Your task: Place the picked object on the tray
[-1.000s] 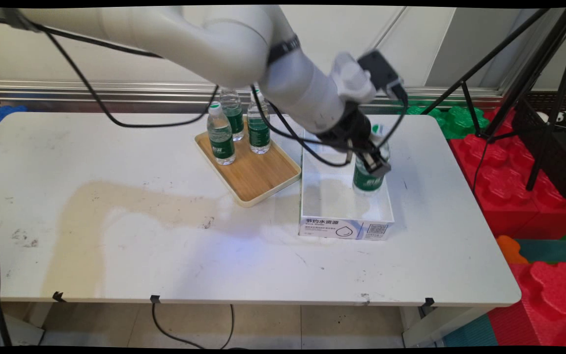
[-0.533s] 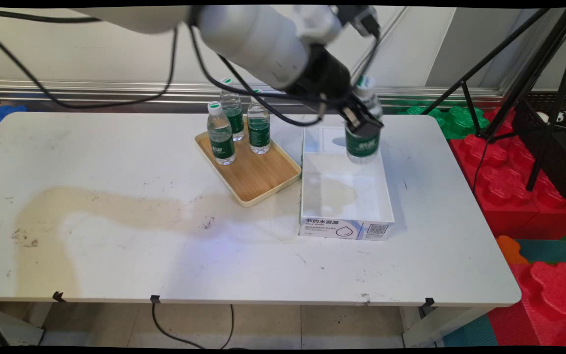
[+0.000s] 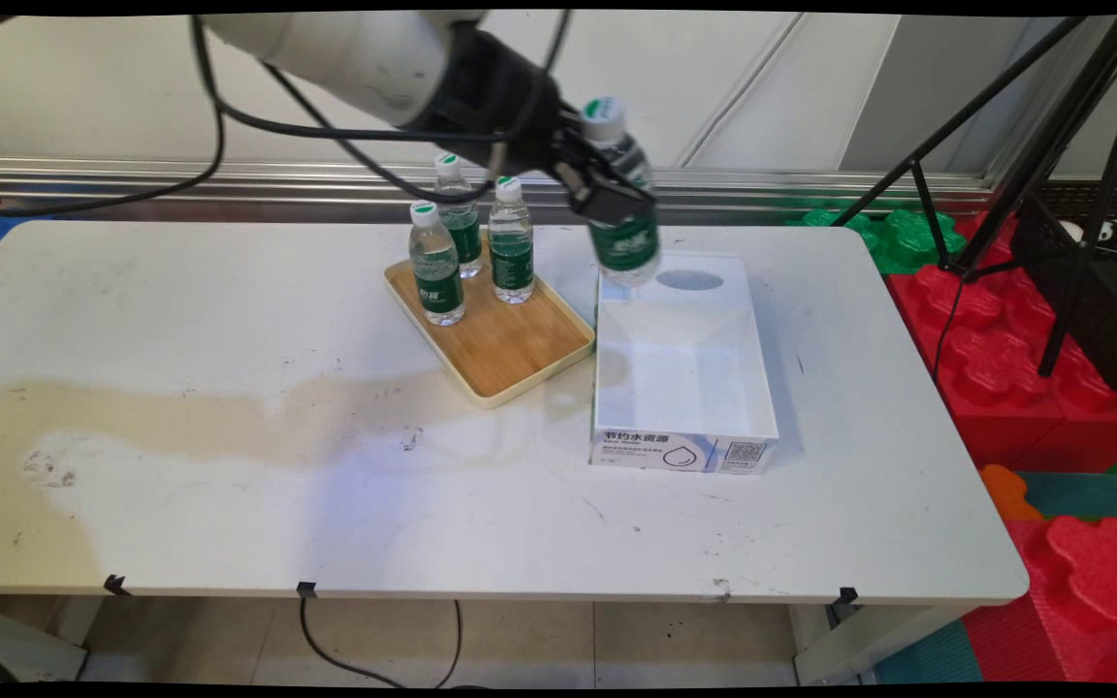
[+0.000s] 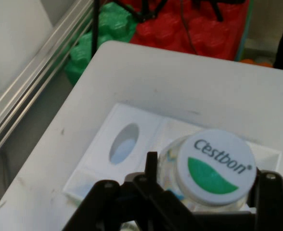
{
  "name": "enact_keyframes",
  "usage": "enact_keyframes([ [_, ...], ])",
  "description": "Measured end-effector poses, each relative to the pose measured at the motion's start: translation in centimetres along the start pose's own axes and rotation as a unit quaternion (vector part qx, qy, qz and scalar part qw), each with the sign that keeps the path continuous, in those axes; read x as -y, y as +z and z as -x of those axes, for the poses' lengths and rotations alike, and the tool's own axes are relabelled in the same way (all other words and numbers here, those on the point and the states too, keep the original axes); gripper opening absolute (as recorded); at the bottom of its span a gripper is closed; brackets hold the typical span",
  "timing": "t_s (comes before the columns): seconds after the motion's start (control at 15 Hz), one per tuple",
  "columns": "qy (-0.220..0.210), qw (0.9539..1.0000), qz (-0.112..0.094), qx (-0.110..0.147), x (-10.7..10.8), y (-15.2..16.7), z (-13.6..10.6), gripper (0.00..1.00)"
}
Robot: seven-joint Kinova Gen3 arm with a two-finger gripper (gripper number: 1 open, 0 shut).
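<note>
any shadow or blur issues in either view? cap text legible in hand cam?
Main view: arm's tan shadow streaks the table; held water bottle slightly motion-soft. Hand view: cap reads "C'estbon" clearly; gripper linkage dark; white box and background soft.

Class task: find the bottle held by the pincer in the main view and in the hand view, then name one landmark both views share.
Main view: held bottle top centre, above the box's far end.
Hand view: held bottle bottom right, cap facing camera.
Shared landmark: white box.
</note>
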Motion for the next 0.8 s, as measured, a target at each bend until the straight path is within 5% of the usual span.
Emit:
enact_keyframes([
  [0.4, -0.041, 0.9985, -0.029, 0.020, 2.2, -1.9, 3.4, 0.00],
  [0.8, -0.057, 0.9952, -0.054, 0.057, 4.2, -0.2, 6.4, 0.00],
])
